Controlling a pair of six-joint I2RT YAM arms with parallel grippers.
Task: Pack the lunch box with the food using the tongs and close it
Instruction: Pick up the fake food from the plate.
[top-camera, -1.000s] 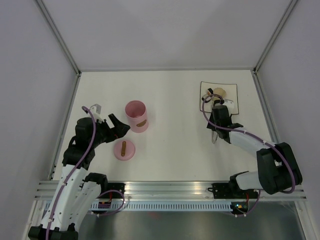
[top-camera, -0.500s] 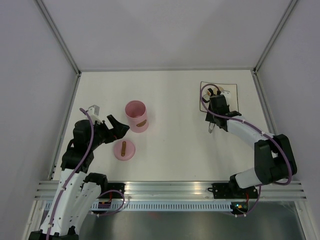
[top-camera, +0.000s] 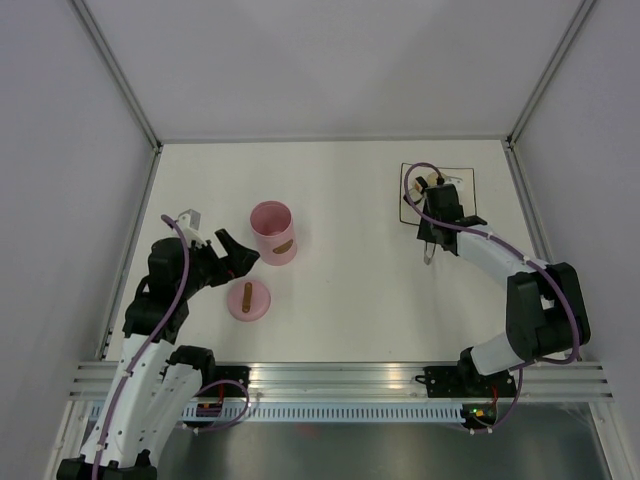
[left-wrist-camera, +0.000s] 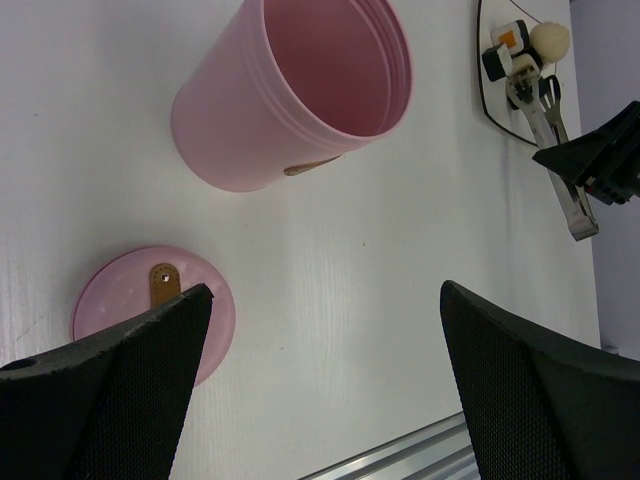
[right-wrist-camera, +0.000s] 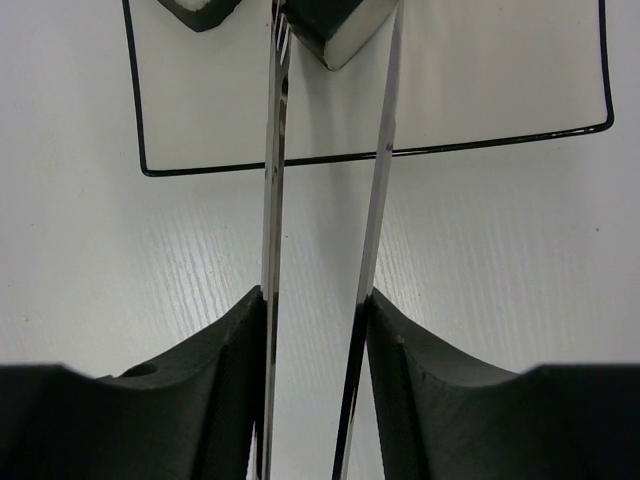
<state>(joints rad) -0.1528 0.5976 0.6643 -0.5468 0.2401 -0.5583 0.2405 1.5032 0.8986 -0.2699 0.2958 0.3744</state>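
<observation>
The pink lunch box (top-camera: 272, 232) stands open at the left, with its lid (top-camera: 248, 299) lying flat in front of it. My left gripper (top-camera: 236, 256) hovers open and empty beside them; its wrist view shows the lunch box (left-wrist-camera: 300, 90) and lid (left-wrist-camera: 150, 310) past my left gripper (left-wrist-camera: 325, 290). My right gripper (top-camera: 433, 222) is shut on the tongs (top-camera: 428, 250). The wrist view shows my right gripper (right-wrist-camera: 315, 295) pressing both arms of the tongs (right-wrist-camera: 272, 180). Their tips flank a dark-edged white piece of food (right-wrist-camera: 335, 30). Another piece (right-wrist-camera: 200, 10) lies to its left.
The food sits on a square white plate with a dark edge (top-camera: 465, 205) at the far right of the table. White walls with metal posts enclose the table. A metal rail (top-camera: 340, 375) runs along the near edge.
My right arm has pushed the tongs away from me, over the plate, and its jaws have squeezed them narrower. The left arm has hardly moved.
</observation>
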